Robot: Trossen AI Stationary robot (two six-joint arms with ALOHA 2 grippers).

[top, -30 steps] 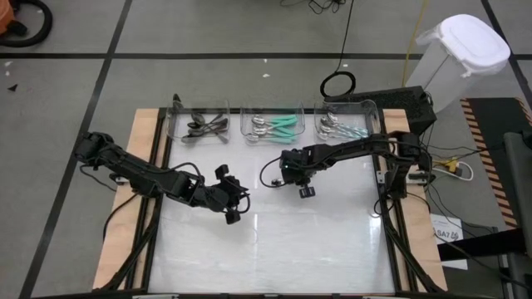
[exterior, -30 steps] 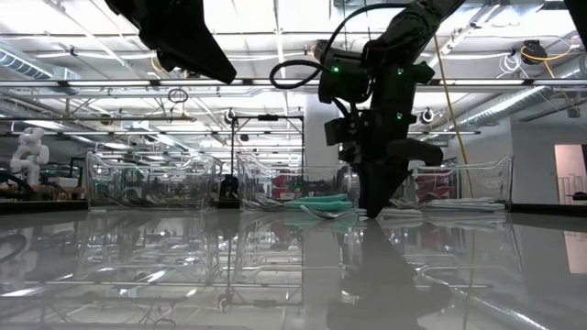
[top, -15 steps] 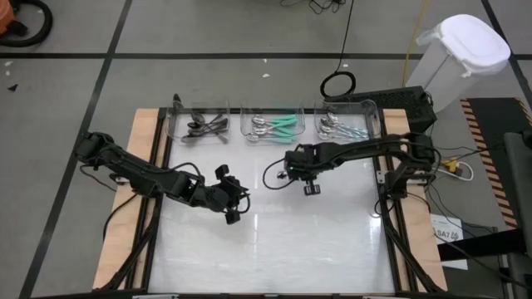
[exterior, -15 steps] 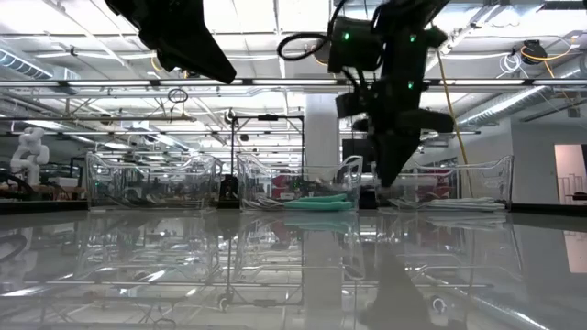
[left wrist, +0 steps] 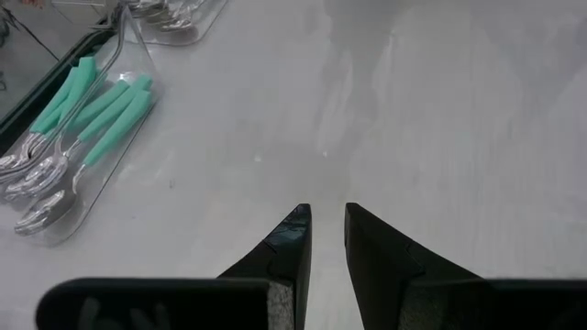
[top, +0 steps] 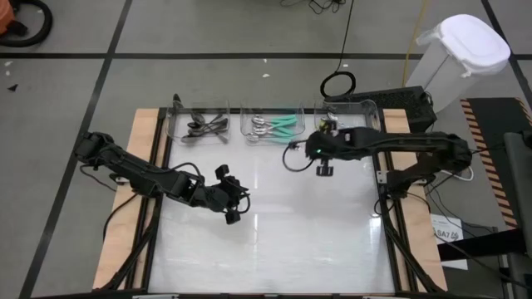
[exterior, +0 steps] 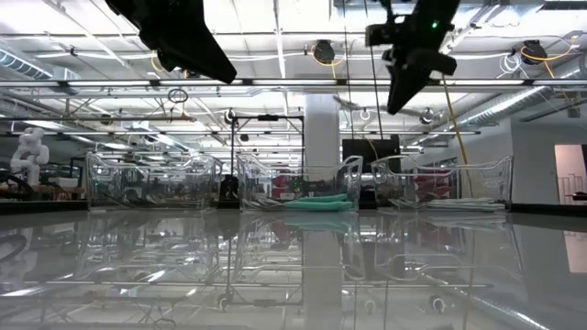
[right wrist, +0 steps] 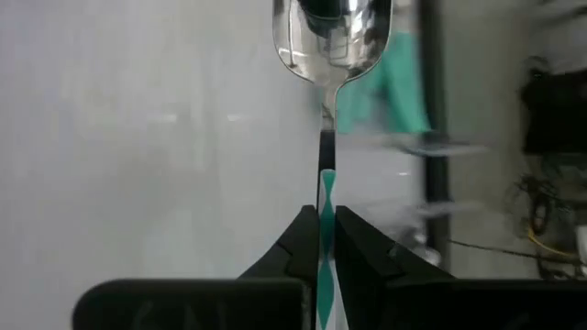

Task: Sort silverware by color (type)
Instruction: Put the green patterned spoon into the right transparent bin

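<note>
Since a second ago the right gripper [top: 322,169] has travelled from mid-table toward two o'clock and risen; the left gripper [top: 232,215] has not shifted.

High view: the right gripper hangs just short of the far edge, between the middle bin [top: 273,124] and the right-hand bin [top: 370,116]. The left bin [top: 199,124] holds dark silverware, the middle one teal-handled pieces. The left arm waits at about nine o'clock from table centre.

Low view: the right gripper [exterior: 404,87] sits high at one o'clock, well above the row of bins; the table [exterior: 293,266] shows no loose utensil.

Left wrist view: its fingers [left wrist: 292,240] stand slightly apart with nothing between them, and the teal-handled spoons [left wrist: 78,124] lie in their bin off at ten o'clock.

Right wrist view: the fingers [right wrist: 303,240] are clamped on the teal-patterned handle of a spoon [right wrist: 332,37], its silver bowl pointing forward.

This looks like the carry to the drop. To do it well, I would bring the spoon over the right-hand bin, which holds its kind, lower it inside the walls, line it up with the pieces already there, then release.
</note>
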